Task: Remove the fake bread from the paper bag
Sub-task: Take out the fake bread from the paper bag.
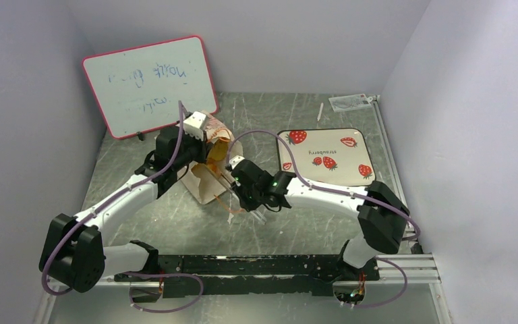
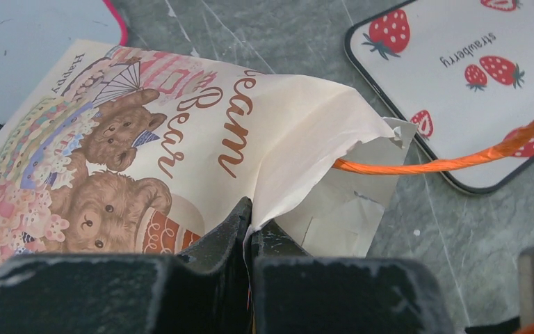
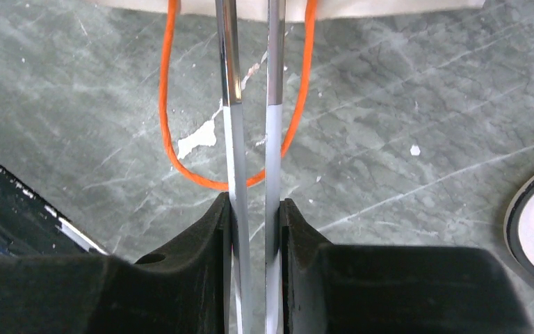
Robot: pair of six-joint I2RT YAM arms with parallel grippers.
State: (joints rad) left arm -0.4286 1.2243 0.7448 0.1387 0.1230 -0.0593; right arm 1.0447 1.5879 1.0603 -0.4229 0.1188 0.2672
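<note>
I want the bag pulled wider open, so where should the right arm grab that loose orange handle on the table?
Probably at the bottom bend of the orange handle, the part farthest from the paper bag and lying loose on the table. Come straight down from above, one blade of the right gripper's tongs on each side: the cord is thin and round.

The paper bag (image 1: 202,185) sits before the whiteboard (image 1: 150,84) (the tray (image 1: 324,150) lies to its right).

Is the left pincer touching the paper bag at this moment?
Touching. The left wrist view shows the left pincer shut on an edge of the paper bag, with the paper pinched between its two fingers and no gap visible.
</note>
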